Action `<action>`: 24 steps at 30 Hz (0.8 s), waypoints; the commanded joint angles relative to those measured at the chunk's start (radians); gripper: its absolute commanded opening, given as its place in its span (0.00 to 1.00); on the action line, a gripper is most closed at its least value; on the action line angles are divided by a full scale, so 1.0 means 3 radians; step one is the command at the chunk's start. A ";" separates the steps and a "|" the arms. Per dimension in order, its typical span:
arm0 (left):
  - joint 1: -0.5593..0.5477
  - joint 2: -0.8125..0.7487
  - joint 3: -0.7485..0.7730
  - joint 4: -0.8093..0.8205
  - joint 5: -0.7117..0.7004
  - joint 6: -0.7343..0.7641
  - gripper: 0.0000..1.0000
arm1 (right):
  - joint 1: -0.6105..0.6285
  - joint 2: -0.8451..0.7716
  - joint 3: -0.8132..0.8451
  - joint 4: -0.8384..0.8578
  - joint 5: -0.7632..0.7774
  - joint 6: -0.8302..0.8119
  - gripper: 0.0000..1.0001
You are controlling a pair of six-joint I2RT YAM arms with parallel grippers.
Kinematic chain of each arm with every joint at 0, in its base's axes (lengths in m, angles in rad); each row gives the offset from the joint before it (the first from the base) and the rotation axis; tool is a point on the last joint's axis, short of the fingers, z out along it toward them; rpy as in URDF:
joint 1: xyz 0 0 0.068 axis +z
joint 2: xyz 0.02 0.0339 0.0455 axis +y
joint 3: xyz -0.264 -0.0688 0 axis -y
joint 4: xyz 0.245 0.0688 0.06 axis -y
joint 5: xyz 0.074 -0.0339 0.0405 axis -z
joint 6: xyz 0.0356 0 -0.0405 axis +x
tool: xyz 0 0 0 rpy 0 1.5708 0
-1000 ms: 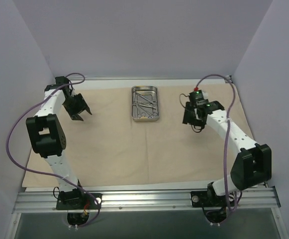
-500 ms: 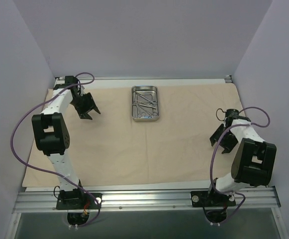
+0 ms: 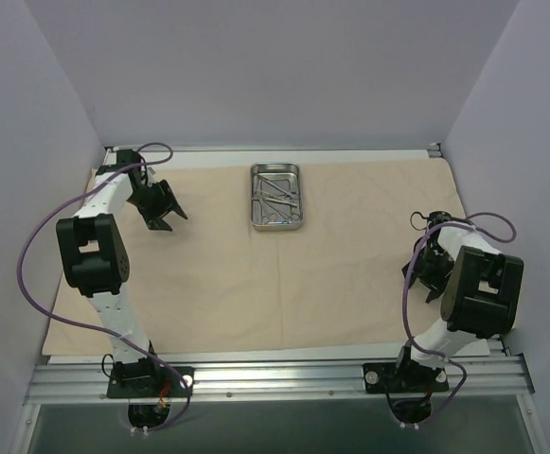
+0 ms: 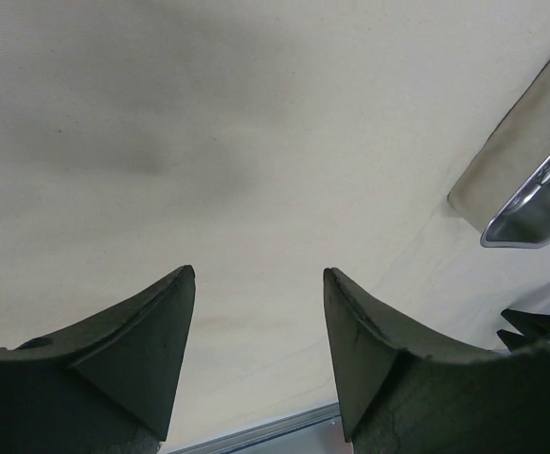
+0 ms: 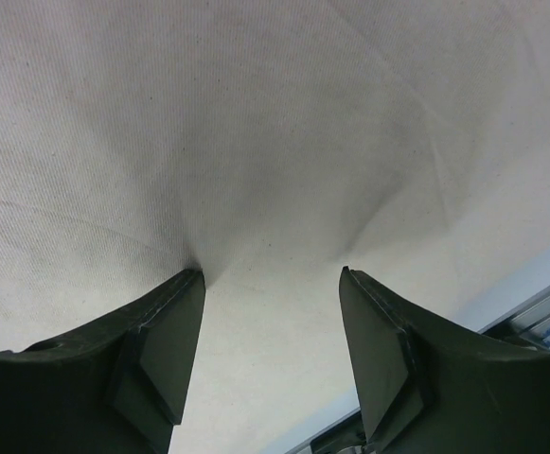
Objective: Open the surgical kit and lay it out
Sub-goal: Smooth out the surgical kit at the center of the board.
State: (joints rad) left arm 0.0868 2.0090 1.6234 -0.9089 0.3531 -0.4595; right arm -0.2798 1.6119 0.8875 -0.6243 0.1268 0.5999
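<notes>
The beige cloth wrap (image 3: 256, 274) lies spread flat over the table. The shiny steel tray (image 3: 276, 196) stands on it at the back middle, with several slim steel instruments (image 3: 276, 194) inside. Its corner shows in the left wrist view (image 4: 530, 184). My left gripper (image 3: 168, 219) is open and empty above the cloth at the back left, left of the tray. My right gripper (image 3: 420, 280) is open at the cloth's right side, its fingertips (image 5: 191, 284) pressing down on the cloth (image 5: 275, 142), which puckers there.
Purple walls close the back and both sides. A metal rail (image 3: 275, 378) runs along the near edge with both arm bases on it. The table's edge shows past the cloth in the right wrist view (image 5: 530, 307).
My right arm has swung from beside the tray back to the right near side and lowered onto the cloth. My left gripper has shifted slightly at the back left.
</notes>
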 commanded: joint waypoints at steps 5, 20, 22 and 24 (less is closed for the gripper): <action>0.0089 -0.0280 0.0137 0.0028 0.0086 0.0059 0.65 | 0.0431 -0.0270 0.0497 -0.0348 0.0446 -0.0077 0.61; 0.0089 -0.0264 0.0121 -0.0013 0.0025 0.0069 0.66 | 0.0478 0.0318 -0.0125 0.0235 0.0273 0.0076 0.62; 0.0094 -0.0280 0.0106 -0.0018 -0.0001 0.0085 0.69 | 0.0478 0.0277 -0.0070 0.0195 0.0273 0.0066 0.62; 0.0094 -0.0295 0.0106 -0.0033 -0.0031 0.0095 0.72 | 0.0493 0.0216 0.0093 0.0184 0.0242 0.0051 0.62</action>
State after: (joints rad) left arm 0.1112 1.9675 1.6310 -0.9142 0.3592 -0.4545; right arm -0.1268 1.6489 0.9314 -0.4927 0.1703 0.6212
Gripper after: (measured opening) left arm 0.704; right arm 0.618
